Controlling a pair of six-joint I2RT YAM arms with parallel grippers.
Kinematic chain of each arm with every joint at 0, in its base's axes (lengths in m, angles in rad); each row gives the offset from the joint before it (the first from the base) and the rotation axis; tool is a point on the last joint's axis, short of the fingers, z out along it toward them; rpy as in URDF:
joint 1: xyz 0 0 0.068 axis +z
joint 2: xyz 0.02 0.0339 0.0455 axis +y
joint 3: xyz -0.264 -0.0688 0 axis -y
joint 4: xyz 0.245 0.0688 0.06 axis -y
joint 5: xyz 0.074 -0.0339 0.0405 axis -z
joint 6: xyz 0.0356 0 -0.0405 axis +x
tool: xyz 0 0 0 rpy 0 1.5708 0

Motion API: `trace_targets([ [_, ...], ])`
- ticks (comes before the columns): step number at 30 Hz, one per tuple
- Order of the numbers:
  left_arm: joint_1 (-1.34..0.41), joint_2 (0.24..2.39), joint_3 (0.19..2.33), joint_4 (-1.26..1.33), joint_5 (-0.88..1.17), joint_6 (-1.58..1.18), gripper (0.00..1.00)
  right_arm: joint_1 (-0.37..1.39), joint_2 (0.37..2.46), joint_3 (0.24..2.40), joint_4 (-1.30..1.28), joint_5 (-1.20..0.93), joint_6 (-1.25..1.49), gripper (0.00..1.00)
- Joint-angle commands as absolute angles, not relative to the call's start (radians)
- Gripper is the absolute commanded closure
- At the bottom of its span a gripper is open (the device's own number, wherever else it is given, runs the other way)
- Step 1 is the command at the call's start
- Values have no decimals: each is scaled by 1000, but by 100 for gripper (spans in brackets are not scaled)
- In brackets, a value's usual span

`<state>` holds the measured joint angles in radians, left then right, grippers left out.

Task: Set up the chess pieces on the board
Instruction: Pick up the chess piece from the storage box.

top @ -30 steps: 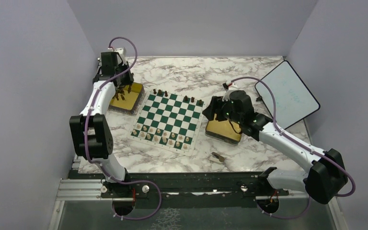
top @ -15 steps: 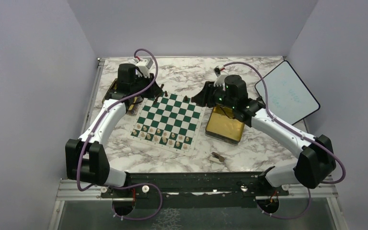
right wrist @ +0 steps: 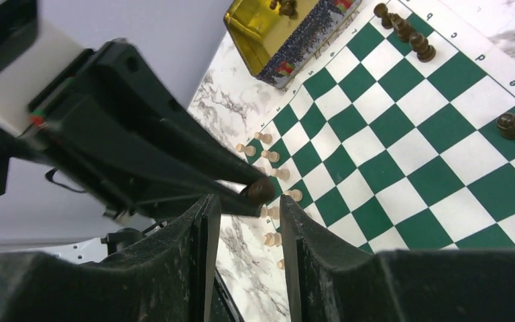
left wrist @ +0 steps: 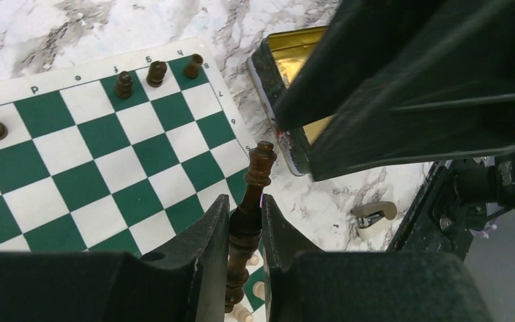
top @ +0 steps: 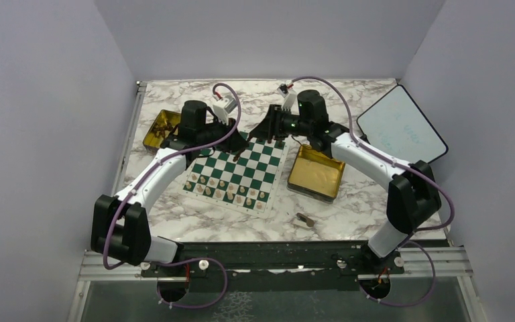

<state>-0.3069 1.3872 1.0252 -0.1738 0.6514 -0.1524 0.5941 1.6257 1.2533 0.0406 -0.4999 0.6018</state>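
The green and white board (top: 236,169) lies mid-table, with pale chess pieces (top: 231,193) along its near rows and a few dark ones (left wrist: 155,72) at its far edge. My left gripper (left wrist: 245,204) is shut on a tall dark brown piece (left wrist: 260,168) and holds it above the board's far side (top: 241,142). My right gripper (right wrist: 245,208) hangs open just opposite. The held piece's top (right wrist: 260,191) sits right ahead of its fingertips, with nothing between them. In the top view both grippers nearly meet, the right gripper (top: 268,127) facing the left one.
A gold tin (top: 159,129) holding dark pieces (right wrist: 283,7) stands left of the board. Another gold tin (top: 316,173) stands to the board's right. A white tablet (top: 402,131) lies at the far right. A small beige object (top: 304,219) rests on the marble near the front.
Both arms left their tins and swung inward to meet over the board's far edge. The left carries the dark piece. The right jaws have narrowed.
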Motion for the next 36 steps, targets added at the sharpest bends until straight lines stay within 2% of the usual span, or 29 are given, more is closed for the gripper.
trace_targets([
  [1,-332,1347,1007,-126,722,-105,86,591,1688,1319,32,-592,635,56],
  [4,-347,1339,1002,-125,712,-95,86,591,1713,1334,19,-623,634,55],
  [6,-351,1335,1002,-126,708,-89,86,591,1716,1327,34,-637,642,59],
  [12,-354,1332,1002,-126,691,-84,86,591,1701,1300,53,-636,651,78],
  [14,-353,1332,999,-125,682,-87,86,591,1691,1290,53,-627,653,81],
  [16,-354,1328,999,-124,680,-89,86,591,1685,1285,46,-619,652,80],
  [18,-353,1327,996,-123,676,-88,86,591,1683,1281,42,-622,651,71],
  [21,-354,1322,993,-121,667,-87,86,591,1682,1277,37,-626,650,64],
  [31,-354,1325,987,-114,663,-91,86,590,1680,1264,39,-630,653,63],
  [36,-354,1326,985,-112,659,-89,85,591,1677,1259,51,-624,655,86],
])
